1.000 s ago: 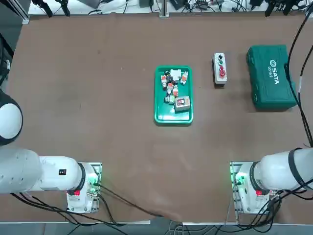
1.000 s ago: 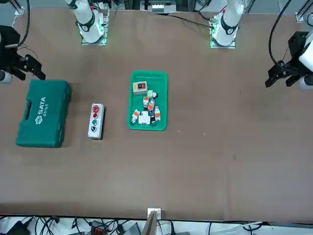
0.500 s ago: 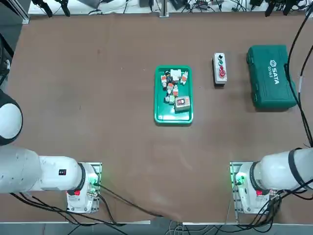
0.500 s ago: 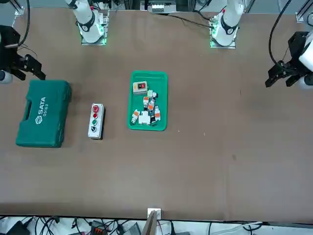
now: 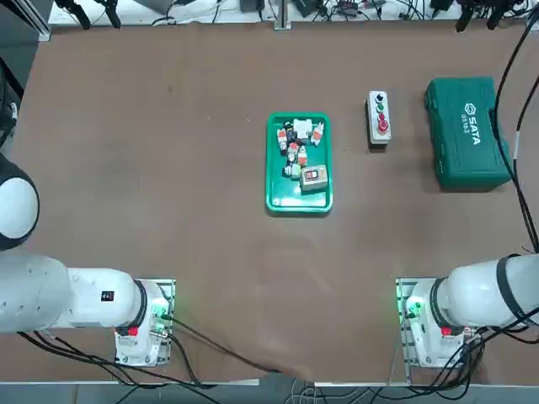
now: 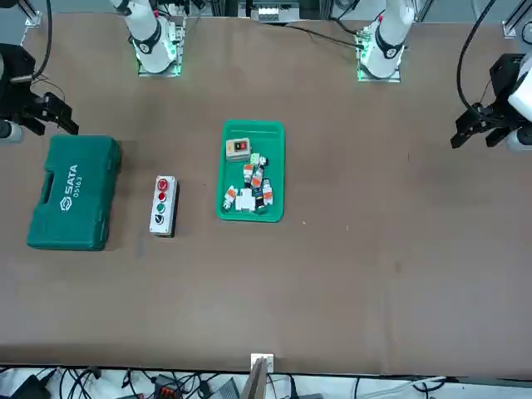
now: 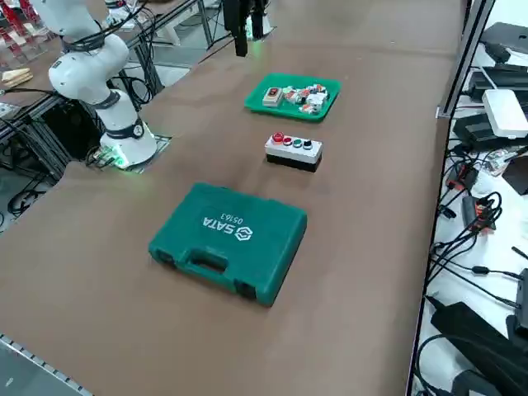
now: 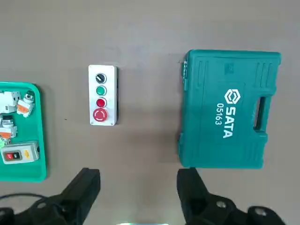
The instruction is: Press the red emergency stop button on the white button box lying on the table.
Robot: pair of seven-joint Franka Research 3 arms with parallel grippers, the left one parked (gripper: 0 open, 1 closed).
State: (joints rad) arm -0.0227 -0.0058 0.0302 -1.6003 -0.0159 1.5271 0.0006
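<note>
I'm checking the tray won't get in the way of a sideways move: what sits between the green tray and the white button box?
Nothing: the top view shows only bare table between the tray and the button box.

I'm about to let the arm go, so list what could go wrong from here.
The right gripper hangs open, fingers wide, with nothing between them; pressing that way, it might straddle the white button box and miss the knob.
The red emergency stop button sits right beside a smaller red button, so a slightly off press could hit the wrong one.
The box appears to lie loose, so an off-centre push might tip or slide it.
</note>
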